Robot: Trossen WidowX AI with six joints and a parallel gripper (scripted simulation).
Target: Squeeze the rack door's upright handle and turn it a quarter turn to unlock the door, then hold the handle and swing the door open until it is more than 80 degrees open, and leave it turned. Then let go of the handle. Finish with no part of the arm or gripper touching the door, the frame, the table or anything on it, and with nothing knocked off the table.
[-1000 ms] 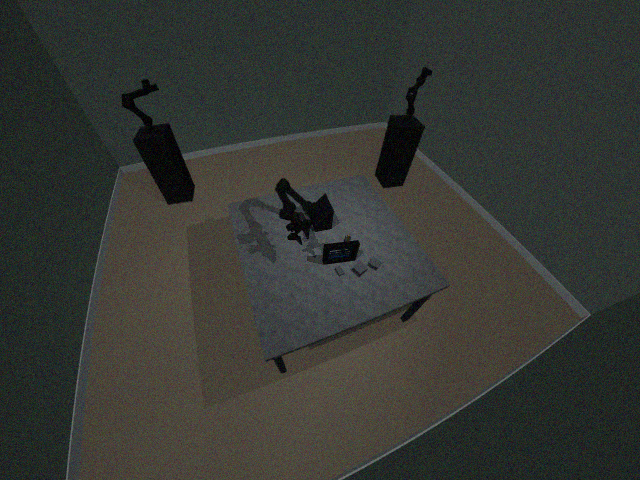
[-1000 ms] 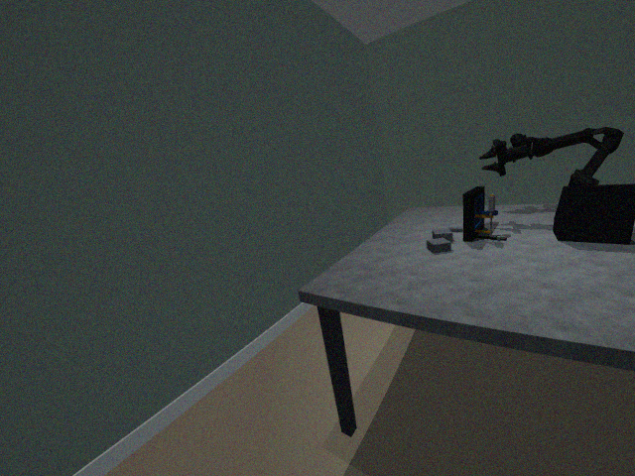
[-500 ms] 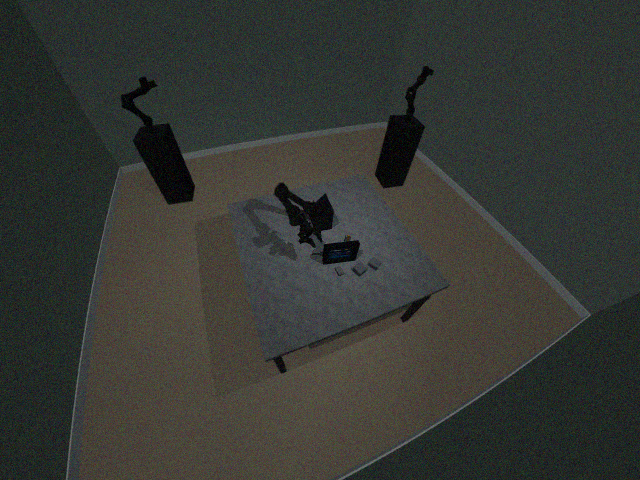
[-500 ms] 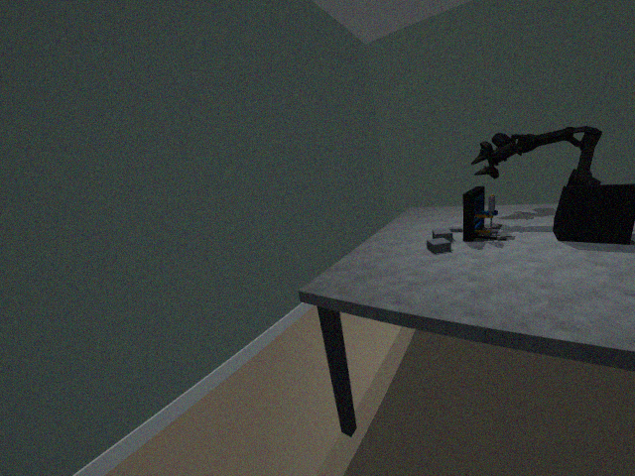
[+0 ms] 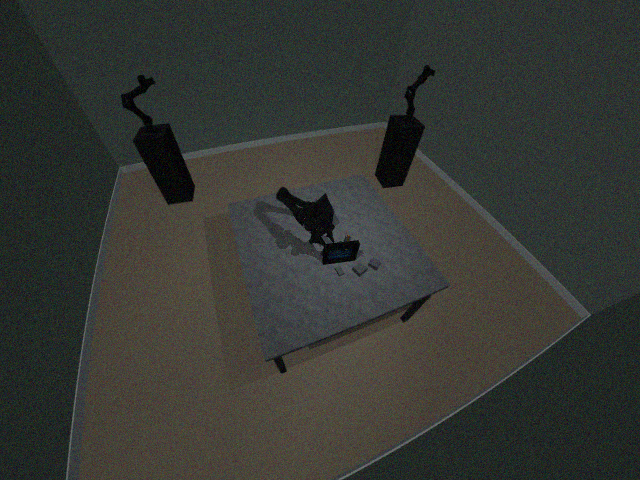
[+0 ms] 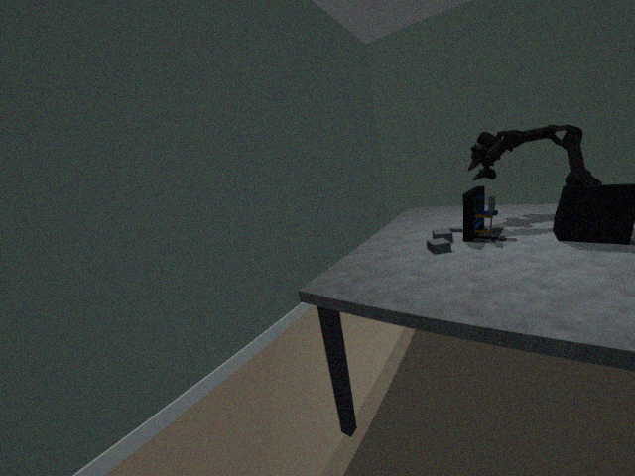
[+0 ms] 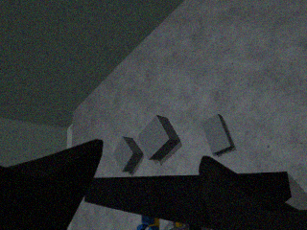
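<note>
Two of the small grey rectangular blocks (image 5: 359,269) (image 6: 439,246) (image 7: 158,139) show to you right of centre in the exterior view, left of the upright black rack frame (image 5: 325,254) (image 6: 468,217) (image 7: 144,188). The mottled grey table (image 5: 310,310) (image 6: 410,277) (image 7: 240,72) has its visible corner well apart from them, at lower centre. Your black two-fingered claw (image 5: 323,240) (image 6: 472,173) (image 7: 152,154) hangs above the frame, fingers apart with nothing between them. Just right of the frame, below the claw's level, stands the slim pale upright handle (image 6: 491,203), with blue and yellow parts beside it; you can't tell its turn. Farther right, the black boxy arm base (image 6: 589,212) leaves you some table between itself and the handle. The wrist view puts the frame's top edge low, across the fingers.
</note>
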